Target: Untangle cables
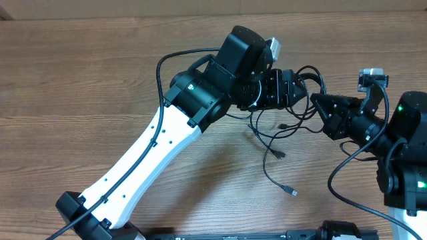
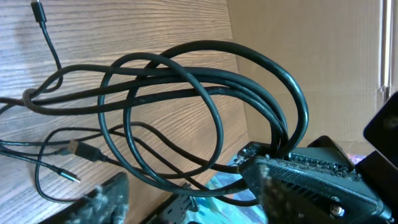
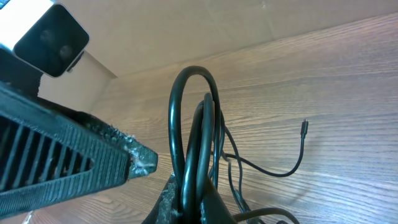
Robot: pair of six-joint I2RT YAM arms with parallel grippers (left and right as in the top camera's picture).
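Observation:
The cables (image 1: 277, 137) are thin black cords in a tangle held up above the wooden table between my two arms, with loose plug ends (image 1: 292, 192) trailing toward the front. My right gripper (image 1: 319, 107) is shut on a bunch of looped strands and holds them upright; in the right wrist view the loops (image 3: 193, 112) rise out of its closed fingers (image 3: 202, 202). My left gripper (image 1: 297, 90) sits right beside it and is open. In the left wrist view the loops (image 2: 186, 81) fan out over the table and some strands cross between its spread fingers (image 2: 186, 186).
The wooden table (image 1: 100, 80) stretches left and toward the front. A beige wall (image 1: 200, 7) runs along the back edge. The white left arm (image 1: 153, 153) crosses from the front left. A flat USB plug (image 2: 78, 149) and a small plug (image 3: 305, 127) hang above the wood.

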